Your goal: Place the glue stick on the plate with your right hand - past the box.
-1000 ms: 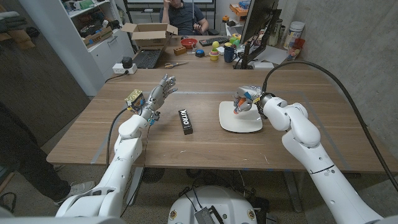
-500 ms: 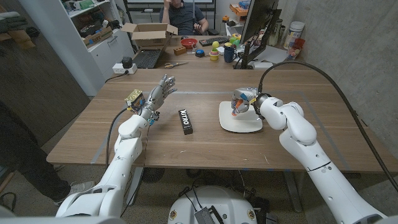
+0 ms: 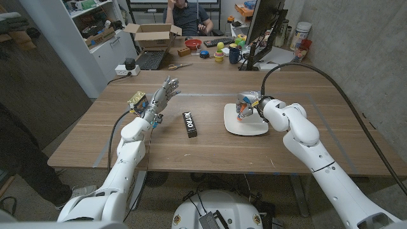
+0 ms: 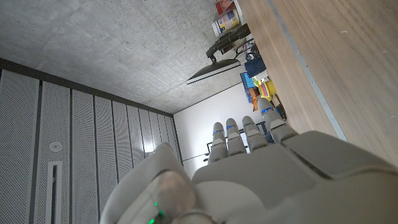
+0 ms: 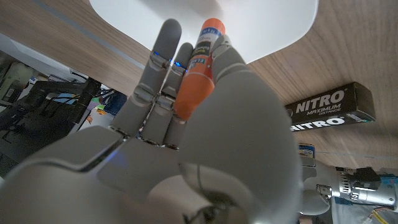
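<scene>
Over the white plate — at 3 o'clock from the black Nitro box — the glue stick is held by the right hand, fingers clamped on its orange body. Bare wood is seen between box and plate, and more toward the table's near edge at 6 o'clock. At 11 o'clock from the box, the left hand is raised — fingers straight, slightly apart, nothing gripped.
</scene>
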Controlling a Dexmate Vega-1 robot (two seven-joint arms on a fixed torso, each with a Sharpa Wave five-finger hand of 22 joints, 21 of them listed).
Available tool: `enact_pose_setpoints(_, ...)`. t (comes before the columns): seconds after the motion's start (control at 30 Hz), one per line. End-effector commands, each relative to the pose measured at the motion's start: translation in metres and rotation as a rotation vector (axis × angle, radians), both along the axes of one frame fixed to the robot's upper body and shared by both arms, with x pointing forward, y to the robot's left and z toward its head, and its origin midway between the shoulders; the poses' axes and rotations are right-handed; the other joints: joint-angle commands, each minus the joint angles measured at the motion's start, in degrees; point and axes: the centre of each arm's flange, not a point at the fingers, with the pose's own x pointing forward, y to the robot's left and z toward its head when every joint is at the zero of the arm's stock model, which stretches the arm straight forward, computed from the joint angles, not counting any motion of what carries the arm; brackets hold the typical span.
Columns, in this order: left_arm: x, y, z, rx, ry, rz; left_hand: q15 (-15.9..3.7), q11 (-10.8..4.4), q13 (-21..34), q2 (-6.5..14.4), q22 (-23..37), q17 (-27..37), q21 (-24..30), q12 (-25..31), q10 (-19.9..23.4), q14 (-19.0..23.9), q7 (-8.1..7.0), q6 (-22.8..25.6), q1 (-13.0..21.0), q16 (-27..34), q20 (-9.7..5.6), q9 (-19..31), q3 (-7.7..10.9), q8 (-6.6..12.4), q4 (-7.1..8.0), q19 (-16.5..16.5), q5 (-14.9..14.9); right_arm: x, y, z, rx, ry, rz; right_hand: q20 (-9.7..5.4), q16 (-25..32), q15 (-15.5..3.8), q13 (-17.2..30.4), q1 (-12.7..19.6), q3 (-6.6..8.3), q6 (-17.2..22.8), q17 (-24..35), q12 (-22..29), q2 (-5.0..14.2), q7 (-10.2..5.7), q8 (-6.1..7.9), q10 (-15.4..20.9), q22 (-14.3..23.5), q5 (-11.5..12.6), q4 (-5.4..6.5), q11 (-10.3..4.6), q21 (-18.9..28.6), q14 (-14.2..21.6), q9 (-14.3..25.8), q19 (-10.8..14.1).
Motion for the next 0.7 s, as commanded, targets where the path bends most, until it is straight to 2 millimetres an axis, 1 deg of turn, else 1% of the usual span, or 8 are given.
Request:
enact_pose_setpoints(0.03, 0.001, 0.0, 0.0, 0.0, 0.004, 0.004, 0.2, 0.0, 0.2, 0.1, 0.3, 0.2, -0.1, 0.2, -0.1, -0.3, 0.18, -0.2, -0.1, 0.3, 0.25, 0.3, -0.17, -0.03, 0.18, 0.3, 0.2, 0.007, 0.002, -0.003, -0.023, 0.022, -0.011, -4.51, 0.3, -6.91, 0.4, 15.2, -0.27, 0.4, 0.2, -0.3, 14.83, 0.06, -0.12, 1.1, 0.0, 0.4, 0.03, 0.36, 0.3, 6.9, 0.1, -0.3)
enact_pose_setpoints(0.7, 0.006, 0.002, 0.0, -0.001, 0.009, 0.005, 0.18, -0.14, 0.2, 0.1, 0.3, 0.2, -0.2, 0.2, -0.1, -0.3, 0.19, -0.3, -0.1, 0.3, 0.31, 0.3, -0.32, -0.05, 0.17, 0.3, 0.2, 0.017, 0.005, -0.002, -0.069, 0.072, -0.017, -4.5, 0.3, -6.9, 0.5, 15.2, -0.37, 0.6, 0.3, -0.6, 14.84, 0.01, -0.26, 1.2, 0.0, 0.4, 0.07, 0.41, 0.5, 6.9, 0.2, -0.3)
